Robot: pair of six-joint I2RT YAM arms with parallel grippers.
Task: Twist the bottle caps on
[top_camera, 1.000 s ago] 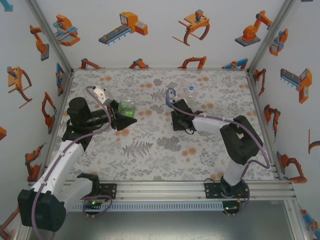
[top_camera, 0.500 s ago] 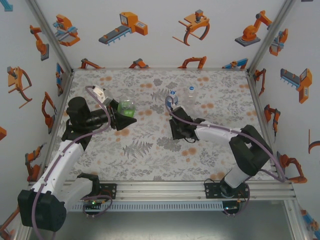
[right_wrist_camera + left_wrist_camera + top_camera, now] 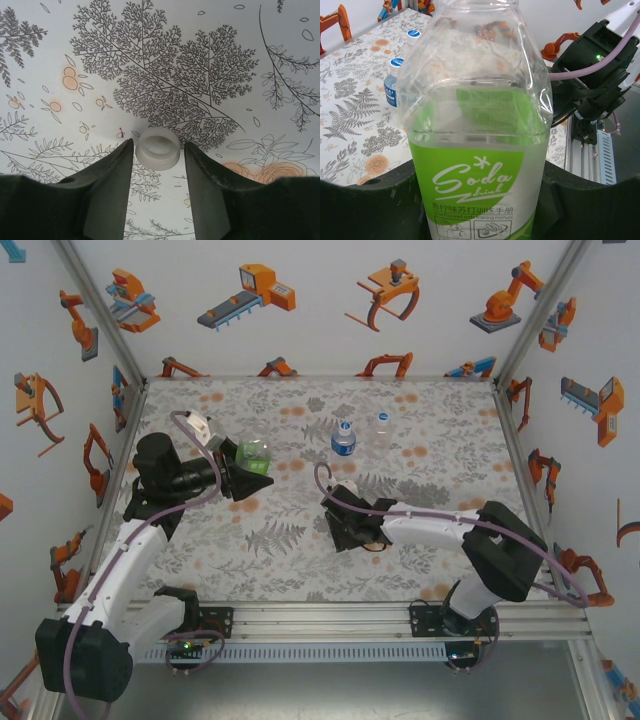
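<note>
My left gripper (image 3: 248, 472) is shut on the green-labelled soda bottle (image 3: 254, 452), held tilted above the table's left side. In the left wrist view the bottle (image 3: 475, 140) sits between the dark fingers (image 3: 365, 205), and its neck runs out of frame at the top. My right gripper (image 3: 342, 530) is low over the table's middle. In the right wrist view a small white bottle cap (image 3: 158, 148) lies on the floral cloth between the fingertips of the open right gripper (image 3: 159, 145), with thin gaps on both sides.
A short bottle with a blue label band (image 3: 343, 438) and a clear bottle (image 3: 382, 428) stand at the back centre, each with a blue cap on it (image 3: 396, 62). Walls enclose the table on three sides; an aluminium rail (image 3: 330, 618) runs along the near edge.
The right arm has drawn back from the blue-label bottle toward the near left and moved over the white cap, its jaws wider. The left arm and green bottle have not moved.
</note>
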